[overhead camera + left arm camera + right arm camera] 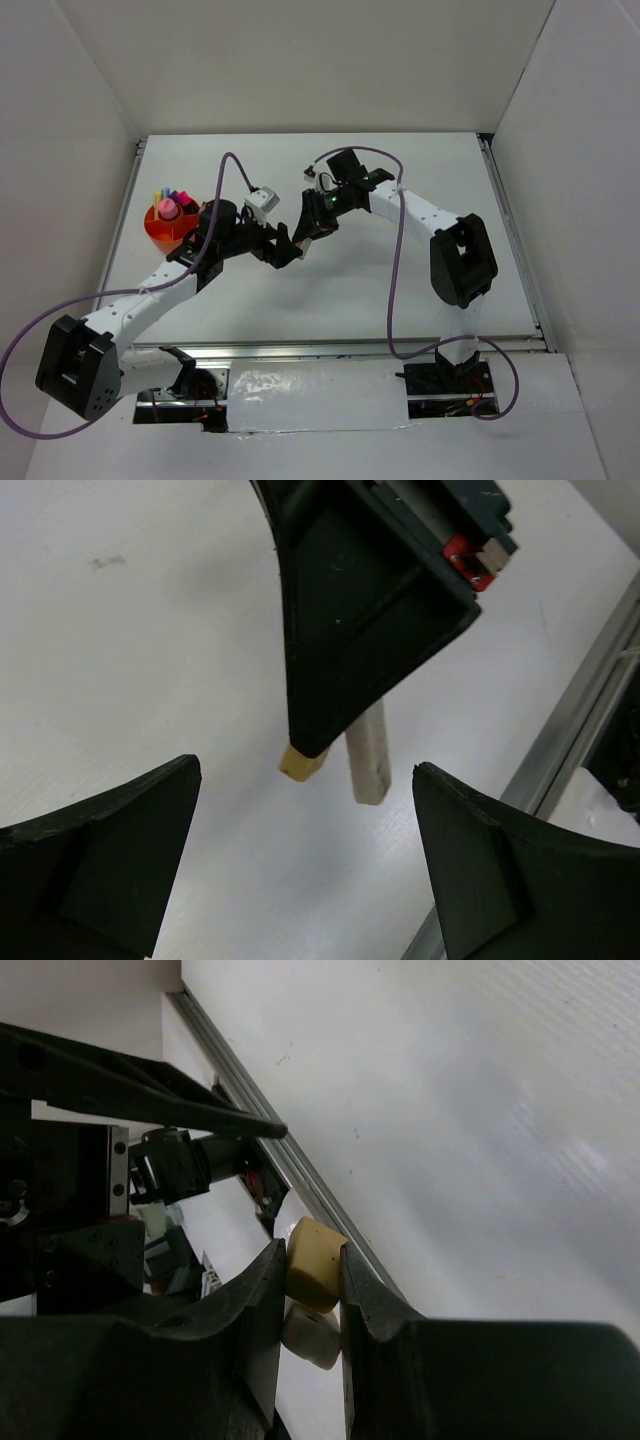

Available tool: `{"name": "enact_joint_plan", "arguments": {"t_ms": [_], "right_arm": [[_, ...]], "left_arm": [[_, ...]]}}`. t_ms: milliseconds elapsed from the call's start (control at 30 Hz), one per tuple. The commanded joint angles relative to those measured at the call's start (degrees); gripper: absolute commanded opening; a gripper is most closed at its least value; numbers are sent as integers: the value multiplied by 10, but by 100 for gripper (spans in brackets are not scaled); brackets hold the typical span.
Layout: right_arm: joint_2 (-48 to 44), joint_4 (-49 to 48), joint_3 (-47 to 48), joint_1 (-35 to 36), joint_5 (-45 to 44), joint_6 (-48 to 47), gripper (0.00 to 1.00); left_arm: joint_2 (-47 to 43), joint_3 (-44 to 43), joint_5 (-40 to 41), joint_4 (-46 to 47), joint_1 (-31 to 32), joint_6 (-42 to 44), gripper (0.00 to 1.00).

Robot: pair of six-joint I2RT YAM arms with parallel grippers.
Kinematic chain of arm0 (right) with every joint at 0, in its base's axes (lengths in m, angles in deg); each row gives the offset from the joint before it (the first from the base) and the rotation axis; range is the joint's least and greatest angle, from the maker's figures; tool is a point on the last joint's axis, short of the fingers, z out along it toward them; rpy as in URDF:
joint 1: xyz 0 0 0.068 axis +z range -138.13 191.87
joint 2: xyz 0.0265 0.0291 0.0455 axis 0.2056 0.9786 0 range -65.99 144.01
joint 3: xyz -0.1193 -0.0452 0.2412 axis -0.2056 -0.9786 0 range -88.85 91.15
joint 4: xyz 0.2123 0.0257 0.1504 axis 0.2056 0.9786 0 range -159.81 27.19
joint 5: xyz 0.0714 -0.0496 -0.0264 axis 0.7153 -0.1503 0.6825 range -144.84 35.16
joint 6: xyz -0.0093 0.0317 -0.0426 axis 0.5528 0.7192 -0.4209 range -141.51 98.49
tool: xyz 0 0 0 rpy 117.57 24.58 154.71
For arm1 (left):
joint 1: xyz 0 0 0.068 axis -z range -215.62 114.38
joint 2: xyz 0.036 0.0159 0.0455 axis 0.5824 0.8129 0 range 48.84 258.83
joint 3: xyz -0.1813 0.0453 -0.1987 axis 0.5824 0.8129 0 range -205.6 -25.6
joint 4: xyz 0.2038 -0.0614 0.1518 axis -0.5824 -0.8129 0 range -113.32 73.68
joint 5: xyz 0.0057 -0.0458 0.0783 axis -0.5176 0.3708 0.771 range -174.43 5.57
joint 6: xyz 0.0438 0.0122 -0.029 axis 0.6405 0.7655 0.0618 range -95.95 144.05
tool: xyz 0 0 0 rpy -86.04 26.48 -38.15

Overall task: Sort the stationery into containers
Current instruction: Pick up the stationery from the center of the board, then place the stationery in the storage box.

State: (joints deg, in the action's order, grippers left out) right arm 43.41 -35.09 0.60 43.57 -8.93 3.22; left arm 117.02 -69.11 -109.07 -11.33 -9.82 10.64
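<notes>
My right gripper [312, 1250] is shut on a small beige block [315, 1260], with a white block [312, 1332] pinched just behind it between the same fingers. My left gripper [305, 767] is wide open and faces it; the beige block [300, 762] and white block [367, 755] stick out of the right gripper [360, 630] between my left fingers, touching neither. In the top view the two grippers meet above mid-table: left gripper [285, 245], right gripper [305, 232]. The translucent orange cup [160, 230] stands at the left with several highlighters [172, 203] upright in it.
White walls close in the table on the left, the back and the right. A metal rail [560, 750] runs along the table's near edge. A purple cable [395, 250] hangs from each arm.
</notes>
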Motion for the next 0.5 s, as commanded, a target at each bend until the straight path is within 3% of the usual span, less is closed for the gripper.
{"name": "enact_joint_plan", "arguments": {"t_ms": [0,167,467], "right_arm": [[-37,-26,-2,8,25,11,0],[-34,-26,5,13,30,14,0],[-34,-26,6,18,32,10,0]], "left_arm": [[7,-28,31,-11,1,45,99],[9,-33,48,-28,13,69,99],[10,-22,-9,1,16,30,99]]}}
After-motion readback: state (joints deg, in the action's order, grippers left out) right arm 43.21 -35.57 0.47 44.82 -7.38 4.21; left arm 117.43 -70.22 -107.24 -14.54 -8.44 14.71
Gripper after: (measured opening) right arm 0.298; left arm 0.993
